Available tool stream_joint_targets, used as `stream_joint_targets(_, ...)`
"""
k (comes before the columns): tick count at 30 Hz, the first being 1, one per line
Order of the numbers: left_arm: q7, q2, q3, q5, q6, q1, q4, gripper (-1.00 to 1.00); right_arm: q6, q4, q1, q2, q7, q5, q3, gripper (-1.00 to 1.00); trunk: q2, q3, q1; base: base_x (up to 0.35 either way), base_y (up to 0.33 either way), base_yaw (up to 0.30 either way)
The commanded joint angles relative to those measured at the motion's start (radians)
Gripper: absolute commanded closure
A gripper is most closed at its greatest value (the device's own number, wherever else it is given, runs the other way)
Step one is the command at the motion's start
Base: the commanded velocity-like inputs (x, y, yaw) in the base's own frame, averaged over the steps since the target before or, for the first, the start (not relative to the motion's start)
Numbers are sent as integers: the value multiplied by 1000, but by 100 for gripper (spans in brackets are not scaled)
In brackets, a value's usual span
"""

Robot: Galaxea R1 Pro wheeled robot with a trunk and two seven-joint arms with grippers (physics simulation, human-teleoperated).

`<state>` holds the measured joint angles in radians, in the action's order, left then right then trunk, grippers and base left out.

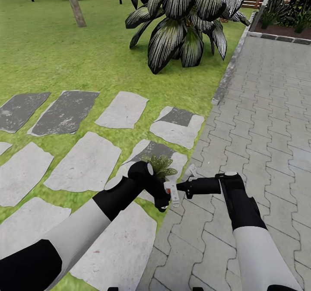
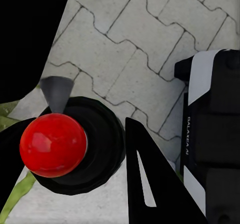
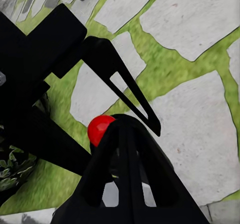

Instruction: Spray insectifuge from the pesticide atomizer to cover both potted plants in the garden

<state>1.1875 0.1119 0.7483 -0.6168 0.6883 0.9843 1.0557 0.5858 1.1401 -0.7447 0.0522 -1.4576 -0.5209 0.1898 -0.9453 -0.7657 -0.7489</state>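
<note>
Here the left gripper (image 1: pixel 163 198) pinches the pesticide atomizer (image 1: pixel 172 194) just beside a potted plant (image 1: pixel 160 165); the right gripper (image 1: pixel 183 186) touches it, state indeterminable.

One legible marking noted: the brand name "GALAXEA", printed vertically in light letters on the black body of the right arm (image 2: pixel 212 134), seen in the left wrist view. Nothing else readable.

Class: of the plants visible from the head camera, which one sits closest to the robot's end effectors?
The small rosette on a stepping stone, just behind the end effectors; the striped palm stands far back on the lawn.
</note>
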Motion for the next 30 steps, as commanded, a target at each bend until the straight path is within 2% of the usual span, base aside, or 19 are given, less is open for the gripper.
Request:
stream_joint_targets(1,7,0,-1,-6,7,0,1,100,11,1,-1,1,-9,-9,4,100,-1,-1,0,0,0,0)
stream_joint_targets(11,9,-9,-5,-5,-1,-4,4,100,9,1,-1,0,-9,-9,4,100,-1,-1,0,0,0,0)
stream_joint_targets(12,9,-9,-12,-5,-11,-9,5,100,9,0,-1,1,-9,-10,4,100,-1,-1,0,0,0,0)
stream_joint_targets(15,10,-11,-76,-4,-45,-24,6,100,9,0,-1,0,-9,-10,4,100,-1,-1,0,0,0,0)
stream_joint_targets(16,11,-13,-86,-4,-55,-28,6,100,9,0,-1,0,-9,-10,4,100,-1,-1,0,0,0,0)
stream_joint_targets(18,12,-33,-100,-4,-73,-42,5,100,9,0,-1,0,-9,-10,4,100,-1,-1,0,0,0,0)
stream_joint_targets(25,12,-134,-134,-4,-86,-60,4,100,9,0,-1,0,-9,-10,4,100,-1,-1,0,0,0,0)
stream_joint_targets(28,13,-184,-142,-4,-122,-77,4,100,9,0,-1,-1,-9,-10,4,100,-1,-1,0,0,0,0)
stream_joint_targets(30,13,-215,-175,-4,-130,-94,4,100,9,0,-1,-1,-9,-10,5,100,-1,-1,0,0,0,0)
